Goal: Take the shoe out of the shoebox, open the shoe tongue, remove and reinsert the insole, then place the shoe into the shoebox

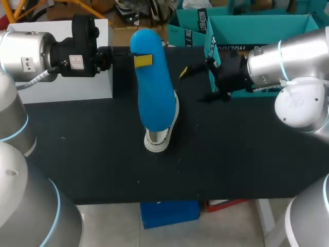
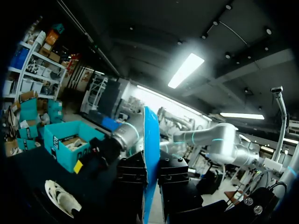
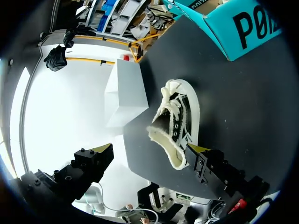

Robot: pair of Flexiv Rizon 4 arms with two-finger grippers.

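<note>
A long blue insole [image 1: 151,87] is held up above the table, pinched near its upper end by my left gripper [image 1: 139,60], which is shut on it. In the left wrist view the insole [image 2: 150,154] shows edge-on between the black fingers of the left gripper [image 2: 150,182]. The white sneaker [image 1: 163,138] lies on the black table below, partly hidden by the insole. My right gripper [image 1: 198,85] hangs open to the right of the insole, nothing in it. In its own view the right gripper [image 3: 152,149] faces the sneaker [image 3: 175,119], fingers wide apart. The teal shoebox [image 1: 257,31] stands at the back right.
A white block [image 1: 67,77] stands on the table's back left, behind my left wrist. A second teal box [image 1: 187,31] sits behind the shoebox's left side. The black table [image 1: 92,154] stretches bare in front and to the left of the sneaker.
</note>
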